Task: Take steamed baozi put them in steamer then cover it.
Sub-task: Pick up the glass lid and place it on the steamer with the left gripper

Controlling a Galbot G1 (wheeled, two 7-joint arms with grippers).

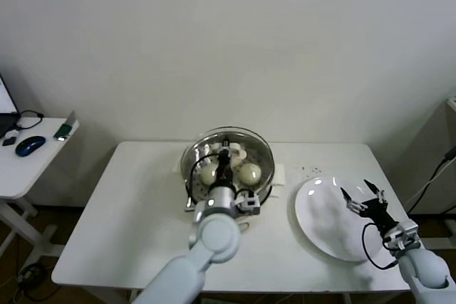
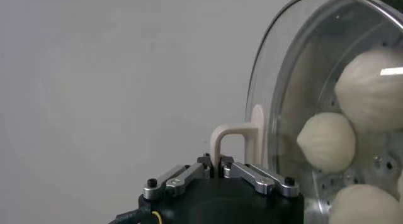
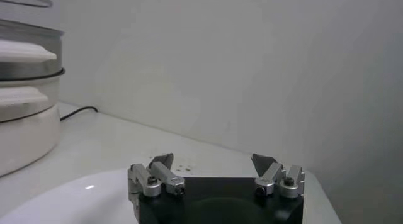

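The steamer (image 1: 265, 183) stands at the table's back middle, steel pot in a cream-white base. Cream-white baozi (image 1: 250, 173) lie inside it; in the left wrist view several baozi (image 2: 326, 142) show through the glass. The clear glass cover (image 1: 253, 139) sits over the steamer. My left gripper (image 1: 225, 156) is above the steamer's middle, shut on the cover's cream-white handle (image 2: 234, 138), with the cover (image 2: 277, 87) right beside it. My right gripper (image 1: 364, 194) is open and empty over the white plate (image 1: 320, 226); its fingers (image 3: 160, 163) stand wide apart.
The steamer's base (image 3: 25, 134) shows far off in the right wrist view, with a black cable (image 3: 79, 111) on the table. A side table (image 1: 21, 165) at the left holds a mouse (image 1: 30, 145) and small devices. The wall is close behind.
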